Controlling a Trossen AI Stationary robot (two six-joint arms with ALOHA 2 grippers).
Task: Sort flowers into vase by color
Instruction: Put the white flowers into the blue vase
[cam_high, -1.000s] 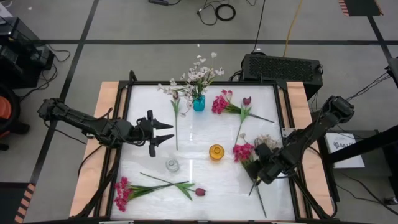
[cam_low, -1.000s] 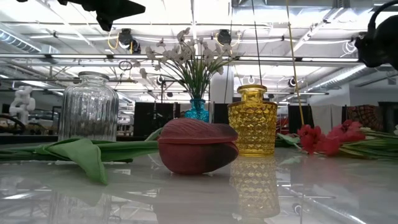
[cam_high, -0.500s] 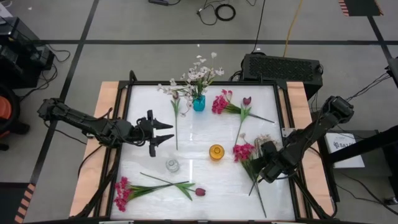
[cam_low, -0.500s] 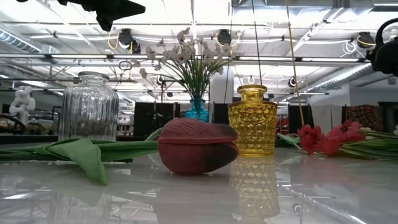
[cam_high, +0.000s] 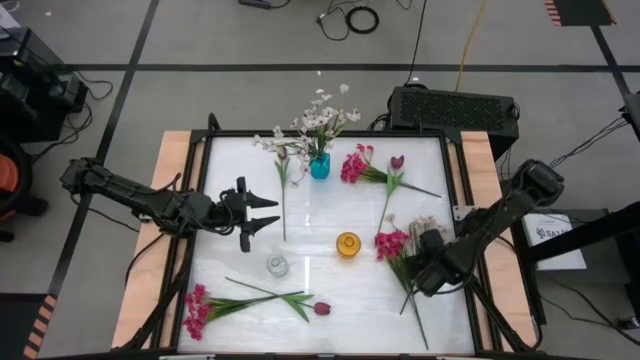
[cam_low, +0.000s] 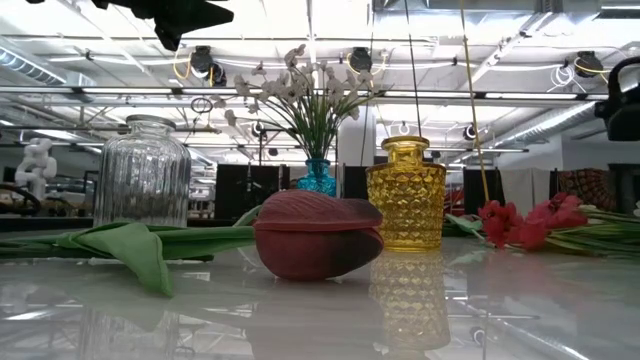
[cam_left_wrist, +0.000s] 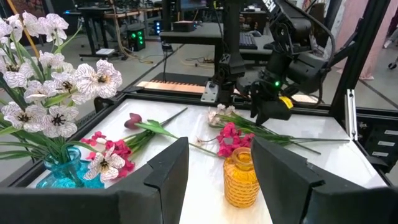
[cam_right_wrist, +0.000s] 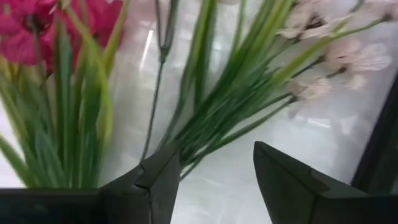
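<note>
Right gripper (cam_high: 428, 262) – fingers spread – hovers over the white-pink spray (cam_right_wrist: 323, 46) and magenta cluster (cam_high: 391, 243) at the table's (cam_high: 420, 160) 4 o'clock. Left gripper (cam_high: 262, 215) – spread, idle at 9 o'clock.

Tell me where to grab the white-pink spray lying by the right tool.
Grip the white-pink spray on its bunched green stems, below the blossoms, descending from above: it lies flat and the stems are firmer than the petals. The right tool, open, hovers near them.
</note>
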